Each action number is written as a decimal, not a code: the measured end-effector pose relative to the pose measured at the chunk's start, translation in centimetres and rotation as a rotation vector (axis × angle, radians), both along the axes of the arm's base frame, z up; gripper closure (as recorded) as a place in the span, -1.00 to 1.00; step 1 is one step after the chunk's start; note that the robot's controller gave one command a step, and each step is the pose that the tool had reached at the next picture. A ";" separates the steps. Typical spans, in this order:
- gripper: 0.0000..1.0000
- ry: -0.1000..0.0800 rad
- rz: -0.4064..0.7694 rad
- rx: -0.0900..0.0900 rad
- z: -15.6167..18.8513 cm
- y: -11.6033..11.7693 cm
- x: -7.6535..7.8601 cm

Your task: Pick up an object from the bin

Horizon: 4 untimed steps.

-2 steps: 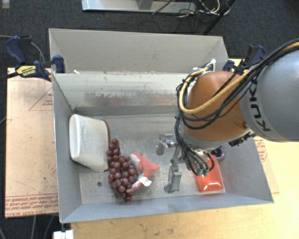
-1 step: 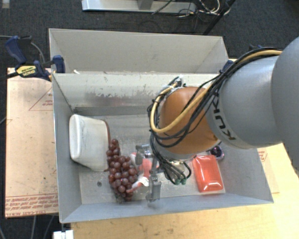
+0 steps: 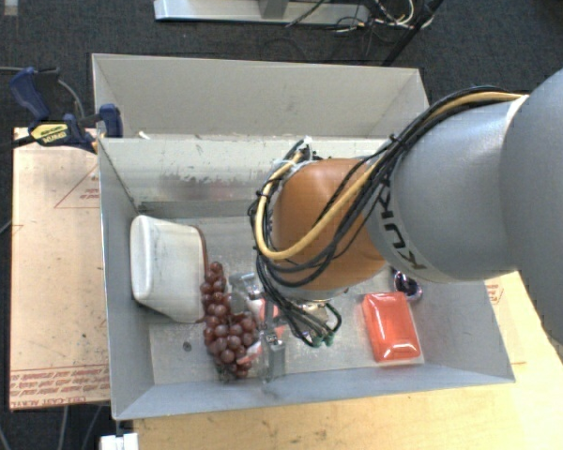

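Black lettering beginning "KU" ran down the grey arm [image 3: 469, 204] where it met the orange cover [image 3: 324, 223]; the rest of the word curved out of sight, and no other writing could be read in the bin [image 3: 122, 345]. The cover and a tangle of black and yellow cables [image 3: 291, 261] hid most of the wrist and the middle of the bin floor. The gripper [image 3: 270, 340] showed below them as pale metal parts near the middle of the bin's front edge; whether the claw was open or closed, and whether it had hold of anything, could not be told.

Just to the left of the gripper lay a bunch of dark red grapes [image 3: 220, 322]: round, glossy beads in a long cluster that ran from mid-floor toward the front edge; its right side met the metal parts, though touching or merely beside was unclear. A white tub [image 3: 164, 265] lay tipped on its side by the left wall, against the top of the bunch. An orange-red block [image 3: 391, 326] lay toward the front right corner, apart from the gripper; a small purple thing [image 3: 405, 284] peeped out from under the arm just above the block, mostly covered.
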<state>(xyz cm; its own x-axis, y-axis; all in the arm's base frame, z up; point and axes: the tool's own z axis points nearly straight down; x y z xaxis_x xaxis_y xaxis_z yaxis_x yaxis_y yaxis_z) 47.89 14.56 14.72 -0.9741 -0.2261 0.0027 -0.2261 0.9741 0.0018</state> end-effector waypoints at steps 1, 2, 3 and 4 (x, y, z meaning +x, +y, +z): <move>-1.00 -0.004 0.221 0.002 -2.4 0.9 0.1; -1.00 -0.027 0.600 0.007 -6.9 -0.1 0.7; 1.00 -0.042 0.484 0.010 -8.4 -0.2 1.1; 1.00 -0.041 0.467 0.010 -8.3 -0.3 1.1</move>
